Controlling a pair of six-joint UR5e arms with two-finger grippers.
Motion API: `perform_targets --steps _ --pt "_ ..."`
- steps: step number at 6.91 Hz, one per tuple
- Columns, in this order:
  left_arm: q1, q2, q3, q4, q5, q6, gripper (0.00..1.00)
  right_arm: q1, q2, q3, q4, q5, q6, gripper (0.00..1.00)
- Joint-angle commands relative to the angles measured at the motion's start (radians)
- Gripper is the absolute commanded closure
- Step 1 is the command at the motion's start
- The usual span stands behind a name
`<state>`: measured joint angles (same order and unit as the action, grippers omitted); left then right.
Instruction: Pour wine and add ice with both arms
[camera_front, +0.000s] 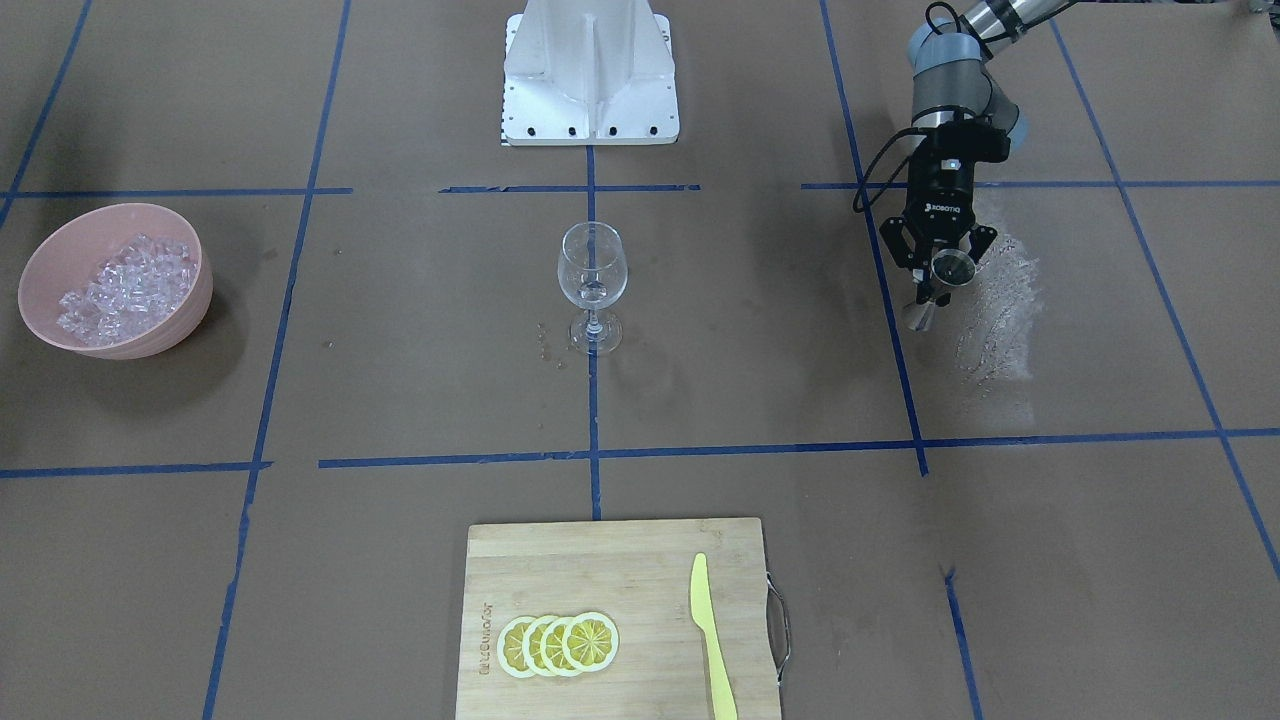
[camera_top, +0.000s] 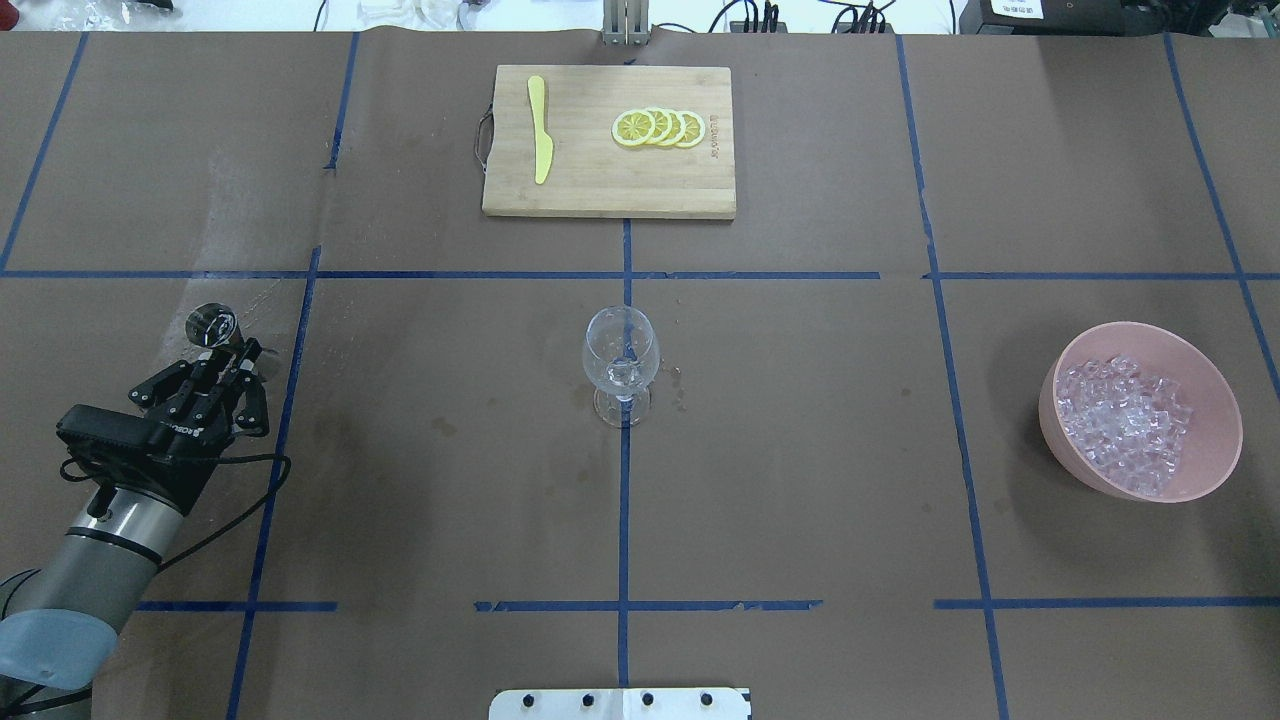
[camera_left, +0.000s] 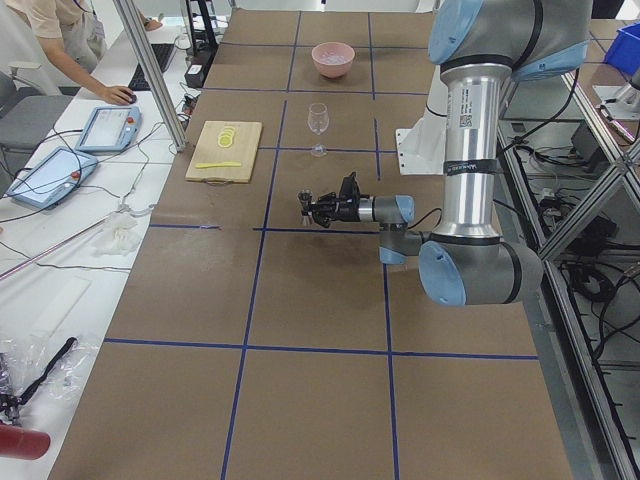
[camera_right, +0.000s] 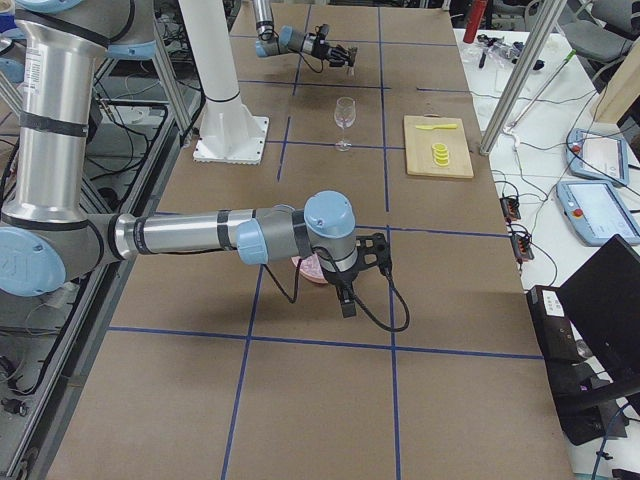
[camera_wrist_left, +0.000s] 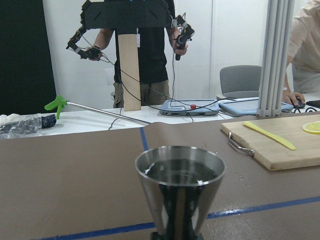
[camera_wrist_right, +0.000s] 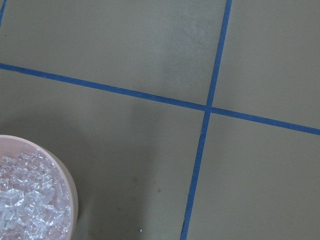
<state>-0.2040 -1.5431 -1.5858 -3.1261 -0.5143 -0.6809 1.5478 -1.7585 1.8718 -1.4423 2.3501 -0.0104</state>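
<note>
My left pincer (camera_top: 240, 355): pinching steel cup (camera_wrist_left: 180, 195) upright, near desk's left edge.
Wine (camera_wrist_left: 180, 171): inside that cup.
Ice (camera_top: 1125, 420): heaped in pink bowl (camera_top: 1215, 395), near right edge.
My right pincer (camera_right: 346, 300): near bowl; spread or pressed, cannot tell.

Brown table (camera_top: 800, 450) with bowl (camera_top: 1205, 372), wineglass (camera_top: 621, 365), cutting board (camera_top: 600, 185)
</note>
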Motion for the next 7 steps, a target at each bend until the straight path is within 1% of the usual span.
perform_targets --steps 1,3,5,7 --pt "0.000 -0.023 -0.067 -0.133 -0.047 0.280 1.00 0.000 -0.001 -0.002 -0.001 0.000 0.001 0.00" --pt "-0.006 -0.095 -0.091 -0.108 -0.105 0.285 1.00 0.000 -0.006 -0.002 -0.001 0.000 0.000 0.00" --pt "-0.009 -0.185 -0.091 0.008 -0.112 0.279 1.00 0.000 -0.006 -0.003 -0.001 0.000 0.000 0.00" --pt "-0.012 -0.242 -0.094 0.119 -0.112 0.274 1.00 0.000 -0.009 -0.003 -0.001 0.000 0.000 0.00"
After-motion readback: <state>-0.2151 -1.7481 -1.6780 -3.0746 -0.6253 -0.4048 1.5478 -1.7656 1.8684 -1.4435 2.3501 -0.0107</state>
